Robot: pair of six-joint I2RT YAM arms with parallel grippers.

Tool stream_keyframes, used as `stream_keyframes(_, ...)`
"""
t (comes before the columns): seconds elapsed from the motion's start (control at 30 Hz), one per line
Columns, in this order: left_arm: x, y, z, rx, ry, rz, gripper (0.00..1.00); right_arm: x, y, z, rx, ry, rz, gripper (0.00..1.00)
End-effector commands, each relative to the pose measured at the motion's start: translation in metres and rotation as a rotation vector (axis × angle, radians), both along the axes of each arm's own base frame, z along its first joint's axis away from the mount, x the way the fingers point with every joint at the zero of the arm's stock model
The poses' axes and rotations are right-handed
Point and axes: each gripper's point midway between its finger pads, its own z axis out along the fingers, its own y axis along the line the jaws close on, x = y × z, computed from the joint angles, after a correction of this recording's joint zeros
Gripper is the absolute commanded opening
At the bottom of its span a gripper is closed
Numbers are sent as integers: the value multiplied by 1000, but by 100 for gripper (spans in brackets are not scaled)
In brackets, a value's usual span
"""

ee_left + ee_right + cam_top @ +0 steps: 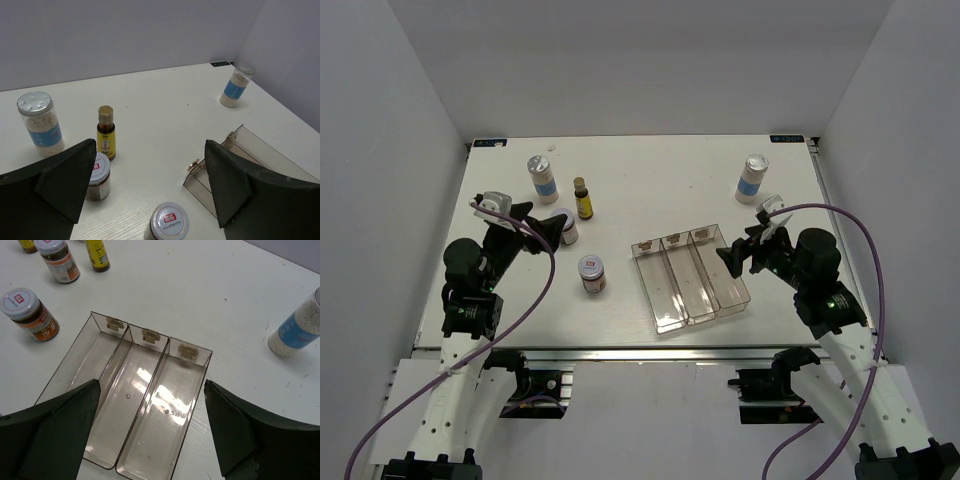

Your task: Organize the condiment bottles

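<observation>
Jaws both wide open, empty, 2 white bottles [543, 180] [753, 178], 2 brown jars [592, 274] [564, 226], 1 yellow bottle [583, 199] fully visible, 1 tray [646, 288]

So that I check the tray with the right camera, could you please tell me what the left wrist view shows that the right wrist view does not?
Only the left wrist: the left white bottle. Only the right wrist: the whole tray, all three slots empty. Both: the two brown jars, one yellow bottle, the right white bottle and part of the tray.
</observation>
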Motion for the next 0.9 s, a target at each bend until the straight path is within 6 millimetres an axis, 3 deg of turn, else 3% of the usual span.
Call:
stream_keyframes(0.0, -1, -3, -1, 11, -14, -15, 98, 6, -3, 20, 35, -60, -33, 89)
stream_keyframes(0.4, -2, -3, 2, 10, -21, -17, 98, 6, -2, 17, 27, -60, -27, 89)
stream_keyframes(0.57, -1, -4, -1, 5, -11, -16, 98, -7, 16, 3, -114, -140, 197, 87)
stream_keyframes(0.63, 2, -3, -4, 2, 6, -3, 94, -16, 27, 4, -113, -128, 298, 76)
stream_keyframes(0.67, 6, 0, -6, 1, 19, 15, 89, -14, 31, 11, -106, -125, 319, 55)
stream_keyframes(0.73, 10, 3, -9, 1, 43, 41, 68, -12, 37, 18, -78, -107, 341, 24)
stream_keyframes(0.77, 14, 6, -14, 4, 66, 58, 61, -10, 38, 22, -67, -105, 337, 22)
stream_keyframes(0.8, 18, 10, -18, 4, 88, 89, 52, -5, 38, 31, -59, -127, 319, 26)
stream_keyframes(0.83, 21, 12, -20, 5, 99, 103, 51, -1, 39, 33, -41, -111, 300, 35)
stream_keyframes(0.87, 26, 13, -26, 2, 124, 115, 53, 3, 38, 34, -30, -106, 283, 64)
